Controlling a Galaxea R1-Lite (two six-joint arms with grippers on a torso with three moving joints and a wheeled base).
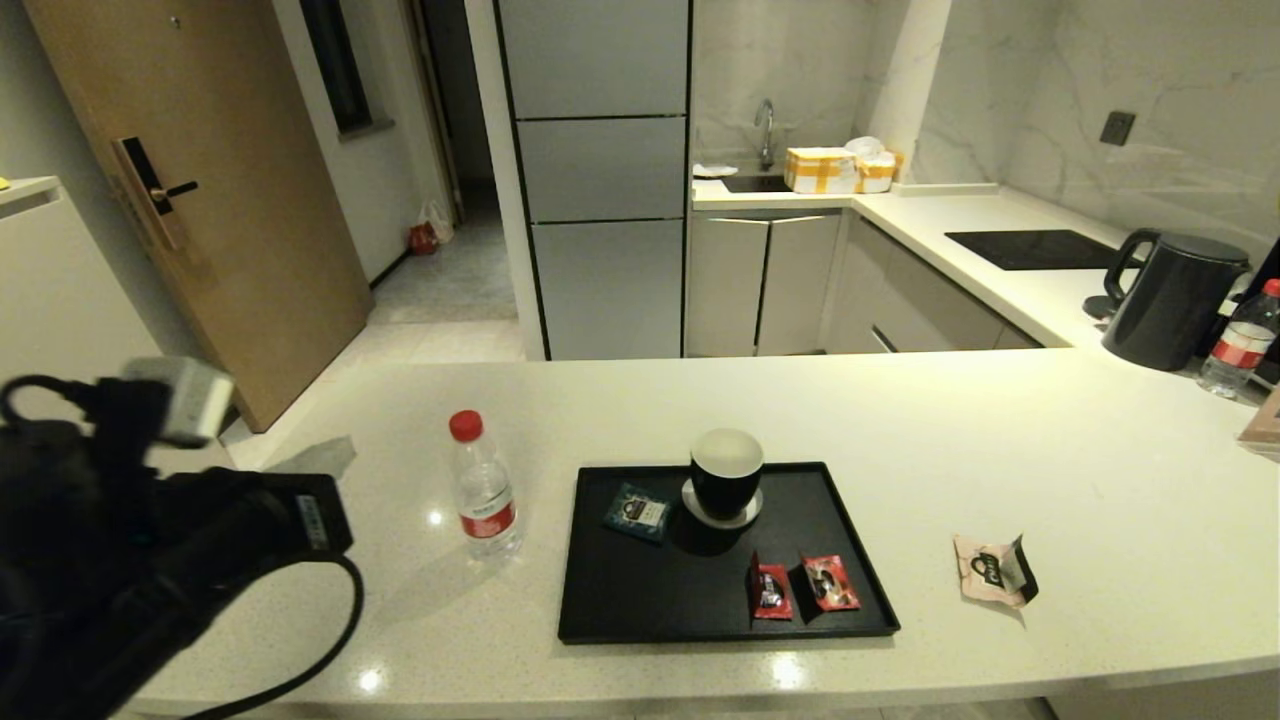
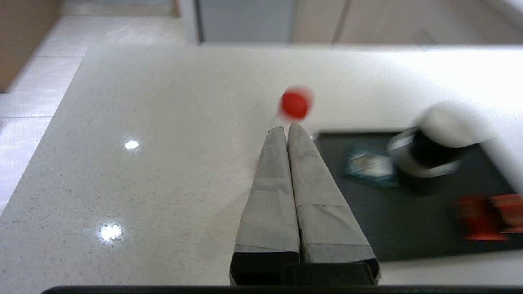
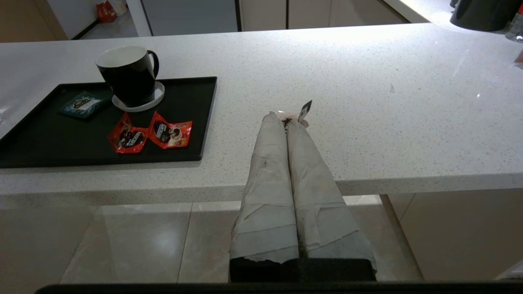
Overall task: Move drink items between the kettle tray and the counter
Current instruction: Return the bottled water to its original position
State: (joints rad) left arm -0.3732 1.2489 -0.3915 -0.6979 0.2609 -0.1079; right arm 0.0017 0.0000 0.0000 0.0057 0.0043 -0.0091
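Observation:
The clear water bottle (image 1: pixel 483 490) with its red cap (image 2: pixel 295 104) stands upright on the counter (image 1: pixel 1000 440), just left of the black kettle tray (image 1: pixel 650 590). To the tray's right, the pale beige sachet (image 1: pixel 993 570) lies on the counter. My left gripper (image 2: pixel 286 130) is shut and empty, held above the counter short of the bottle; the left arm (image 1: pixel 150 520) fills the near left. My right gripper (image 3: pixel 284 118) is shut and empty, held well above the counter's height, pointing at the beige sachet (image 3: pixel 300 112), which its fingers partly hide.
On the tray stand a black cup (image 1: pixel 726 475) on a coaster, a teal sachet (image 1: pixel 635 512) and two red sachets (image 1: pixel 800 585). A black kettle (image 1: pixel 1170 300), a second bottle (image 1: pixel 1240 345) and the hob (image 1: pixel 1035 248) are far right.

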